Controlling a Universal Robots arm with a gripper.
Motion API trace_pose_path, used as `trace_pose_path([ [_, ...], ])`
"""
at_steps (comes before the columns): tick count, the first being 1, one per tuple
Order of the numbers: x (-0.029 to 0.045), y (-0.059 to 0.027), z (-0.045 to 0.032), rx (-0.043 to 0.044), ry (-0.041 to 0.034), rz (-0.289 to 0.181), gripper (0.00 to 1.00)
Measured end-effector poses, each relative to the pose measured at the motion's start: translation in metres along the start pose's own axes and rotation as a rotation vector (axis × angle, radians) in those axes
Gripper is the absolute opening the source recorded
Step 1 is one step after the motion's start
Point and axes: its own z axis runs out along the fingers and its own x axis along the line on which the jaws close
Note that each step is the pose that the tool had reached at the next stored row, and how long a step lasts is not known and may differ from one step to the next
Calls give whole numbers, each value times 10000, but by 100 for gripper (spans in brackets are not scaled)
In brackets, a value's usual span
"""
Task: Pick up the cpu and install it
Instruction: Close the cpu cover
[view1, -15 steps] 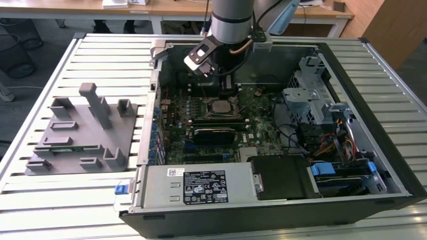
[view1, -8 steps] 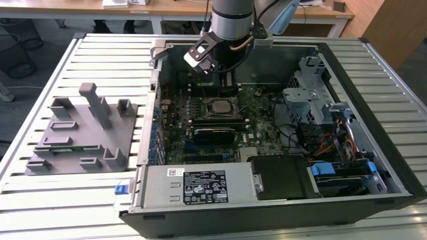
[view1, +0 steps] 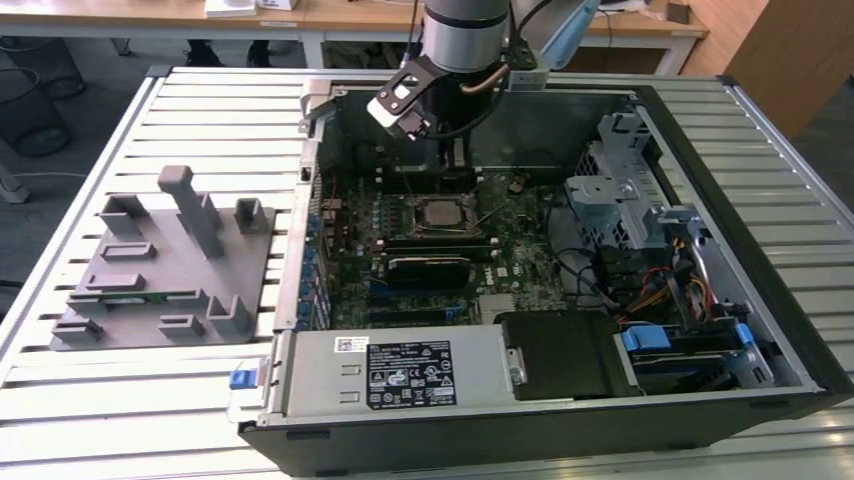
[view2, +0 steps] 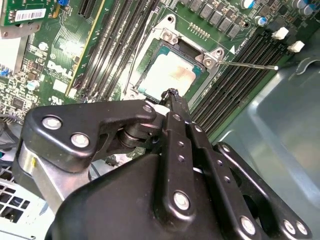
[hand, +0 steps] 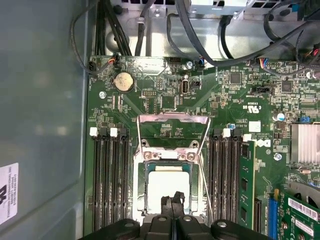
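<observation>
Directly over the CPU socket (hand: 168, 156), the gripper (hand: 173, 201) hangs with its two fingers pressed together and nothing between them. The cpu (hand: 169, 182) lies flat inside the socket, silver top up, with a thin green edge visible around it.

Relation of cpu to gripper:
- In both wrist views the fingertips cover the socket-side edge of the cpu nearest the camera. The rest of the chip extends beyond the tips.
- The cpu lies below the gripper (view2: 173, 95) and slightly ahead of it, not centred under it.
- Contact between the tips and the metal top cannot be determined.
- The cpu is near square and has no marked long axis. Its edges run parallel to the memory slots (hand: 107, 185) on either side of the socket.
- The seam between the fingers runs along the same line as those slots.

Condition around the socket:
- The load plate (hand: 172, 116) stands hinged open on the far side of the socket from the gripper.
- The thin wire lever (view2: 250, 64) is swung out, clear of the socket.

The exterior view shows the robot arm (view1: 463, 35) reaching down into the open computer case (view1: 534, 430). The cpu (view1: 441, 214) sits in the socket on the motherboard (view1: 400, 290), just beyond the gripper. The placing step appears done; the socket is not yet clamped.
</observation>
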Motion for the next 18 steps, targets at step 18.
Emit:
trace_pose_path([
  [18,9,1,-134,-5,-5,0,11],
])
